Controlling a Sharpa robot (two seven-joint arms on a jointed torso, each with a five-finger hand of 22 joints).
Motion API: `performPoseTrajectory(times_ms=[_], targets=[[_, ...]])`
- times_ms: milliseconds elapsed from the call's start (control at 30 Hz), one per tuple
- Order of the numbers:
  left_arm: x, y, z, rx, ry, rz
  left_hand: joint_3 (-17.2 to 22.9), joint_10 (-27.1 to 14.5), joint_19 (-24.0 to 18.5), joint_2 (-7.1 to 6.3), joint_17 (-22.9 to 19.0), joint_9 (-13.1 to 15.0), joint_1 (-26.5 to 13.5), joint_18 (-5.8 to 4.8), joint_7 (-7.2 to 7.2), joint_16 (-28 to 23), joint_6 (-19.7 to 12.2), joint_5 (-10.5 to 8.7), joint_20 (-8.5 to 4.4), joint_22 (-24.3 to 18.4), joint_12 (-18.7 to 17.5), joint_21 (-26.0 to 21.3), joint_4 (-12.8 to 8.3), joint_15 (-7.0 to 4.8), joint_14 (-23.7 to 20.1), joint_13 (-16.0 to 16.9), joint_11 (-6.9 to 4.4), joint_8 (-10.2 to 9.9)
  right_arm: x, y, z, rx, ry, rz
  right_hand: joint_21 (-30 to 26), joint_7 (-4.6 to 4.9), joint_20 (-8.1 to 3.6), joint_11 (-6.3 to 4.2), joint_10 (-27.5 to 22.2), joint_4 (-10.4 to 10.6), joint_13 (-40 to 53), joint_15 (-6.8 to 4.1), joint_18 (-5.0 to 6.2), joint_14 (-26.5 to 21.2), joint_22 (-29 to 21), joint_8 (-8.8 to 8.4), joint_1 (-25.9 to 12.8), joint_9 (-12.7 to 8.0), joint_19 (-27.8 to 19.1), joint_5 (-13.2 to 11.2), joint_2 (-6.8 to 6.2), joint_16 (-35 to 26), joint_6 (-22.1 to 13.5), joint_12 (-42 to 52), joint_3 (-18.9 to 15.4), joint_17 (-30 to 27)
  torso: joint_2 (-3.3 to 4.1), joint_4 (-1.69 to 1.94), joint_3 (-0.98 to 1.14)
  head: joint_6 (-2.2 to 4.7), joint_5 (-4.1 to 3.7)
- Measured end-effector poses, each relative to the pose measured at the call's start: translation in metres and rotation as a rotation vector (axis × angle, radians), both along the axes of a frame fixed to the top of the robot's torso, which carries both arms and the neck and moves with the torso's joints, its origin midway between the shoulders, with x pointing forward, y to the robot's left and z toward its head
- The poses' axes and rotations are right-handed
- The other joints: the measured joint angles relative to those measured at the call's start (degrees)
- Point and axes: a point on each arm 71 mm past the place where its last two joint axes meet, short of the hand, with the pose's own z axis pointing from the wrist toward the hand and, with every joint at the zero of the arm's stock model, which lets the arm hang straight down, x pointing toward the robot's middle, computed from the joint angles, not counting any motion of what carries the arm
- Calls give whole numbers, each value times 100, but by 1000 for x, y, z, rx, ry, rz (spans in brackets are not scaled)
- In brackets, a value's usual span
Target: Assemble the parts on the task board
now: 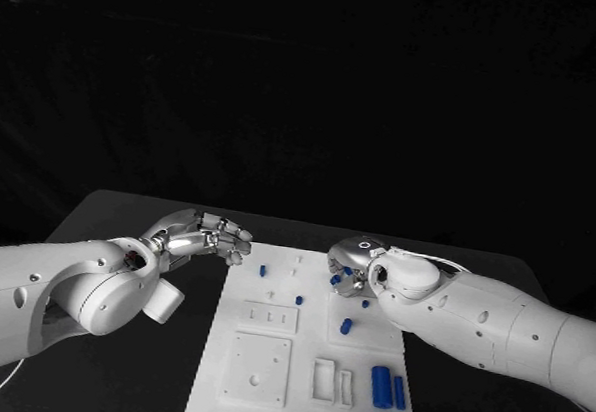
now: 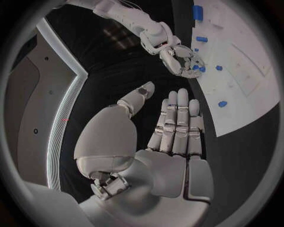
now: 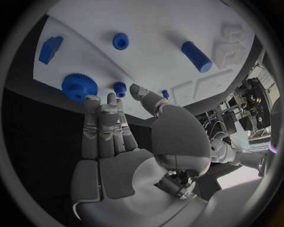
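Note:
The white task board (image 1: pixel 306 388) lies in the middle of the black table. My left hand (image 1: pixel 208 236) hovers off the board's far left corner; in the left wrist view its fingers (image 2: pixel 177 123) are stretched out and hold nothing. My right hand (image 1: pixel 353 268) is over the board's far right part, fingers (image 3: pixel 106 123) extended and thumb apart, empty. Just beyond its fingertips lie a blue gear (image 3: pixel 79 86) and a small blue piece (image 3: pixel 120 88). A blue ring (image 3: pixel 120 41), a blue cylinder (image 3: pixel 197 56) and a blue block (image 3: pixel 50 49) rest farther on.
Two blue cylinders (image 1: pixel 388 387) lie side by side at the board's near right. Small blue pieces (image 1: pixel 264 270) (image 1: pixel 298 298) (image 1: pixel 347 324) are spread over the far half. White raised fixtures (image 1: pixel 259 368) take up the board's near middle. Black table (image 1: pixel 147 380) borders both sides.

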Motion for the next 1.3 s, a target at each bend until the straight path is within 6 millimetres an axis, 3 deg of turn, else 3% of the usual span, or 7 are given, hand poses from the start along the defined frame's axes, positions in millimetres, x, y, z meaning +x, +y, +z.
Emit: performPoseTrajectory(times_ms=[200, 533, 567, 800, 1067, 1100, 1300], targets=[[0, 0, 0, 0, 0, 0, -15, 0, 0, 0, 0, -6, 0, -1, 0, 0, 0, 0, 0, -5, 0, 0, 15, 0, 0, 0, 0, 0, 0, -3, 0, -4, -6, -4, 0, -19, -18, -21, 21, 6, 13, -5, -1, 6, 0, 0, 0, 14, 19, -40, 0, 21, 20, 0, 48, -14, 39, 0, 1, 12, 5], [0, 1, 0, 1, 0, 1, -15, 0, 0, 0, 1, -6, 0, -2, 0, 0, 0, -21, 0, -5, -27, 0, 15, 0, 0, 0, 0, 0, -1, 2, 2, 2, -14, 9, 58, -78, -49, -82, 208, 49, 132, -38, -7, -11, 0, 0, 38, 82, 53, -528, 38, 75, 183, 28, 364, -92, 118, -6, 1, 53, 15], [0, 1, 0, 1, 0, 1, -15, 0, 0, 0, 1, -5, 0, -2, 0, 0, 0, -21, 0, -5, -27, 0, 16, 0, 0, 1, 0, 0, -1, 2, 3, 3, -16, 9, 64, -84, -71, -91, 238, 49, 141, -38, -85, -11, 0, 0, 38, 87, 70, -549, 38, 75, 192, 29, 364, -98, 127, -6, 0, 62, 13], [0, 1, 0, 1, 0, 0, -15, 0, 0, 0, 1, -5, 0, -3, 0, 0, 0, -21, 0, -4, -27, 1, 16, 0, 0, 1, -1, 0, -1, 2, 6, 13, -31, 7, 94, -129, -108, -131, 341, 70, 220, -39, -101, -12, 0, 30, 57, 120, 69, -572, 79, 98, 260, 56, 435, -123, 170, -7, -7, 90, 23], [1, 1, 0, 1, 0, 1, -15, 0, 0, 20, 1, -11, -19, -3, 0, 0, 0, -21, 0, -9, -27, -19, 15, 0, 0, 1, -1, 0, -1, 3, 8, 23, -53, 7, 177, -205, -122, -206, 516, -131, 349, -90, -135, 2, 0, 125, 160, 204, 58, -639, 251, 162, 466, 146, 635, -132, 206, -13, -14, 114, 30], [1, 1, 0, 1, 0, 1, -15, 1, 0, 20, 1, -11, -19, -3, 0, 0, 0, -21, 0, -9, -27, -19, 15, 0, 0, 1, -1, 0, -1, 3, 8, 23, -56, 7, 200, -214, -133, -221, 561, -161, 349, -90, -182, 2, 0, 141, 164, 215, 47, -639, 255, 165, 509, 154, 664, -135, 209, -14, -14, 116, 31], [2, 2, 0, 2, 0, 3, -15, 0, 0, 20, 1, -11, -19, -4, 0, -16, 0, -21, 0, -9, -49, -19, 15, 0, 0, 1, -1, 0, -3, 4, 9, 29, -78, 13, 243, -270, -153, -257, 628, -235, 384, -109, -189, 20, 0, 206, 214, 291, 67, -662, 304, 165, 600, 234, 721, -149, 226, -1, -15, 132, 2]])
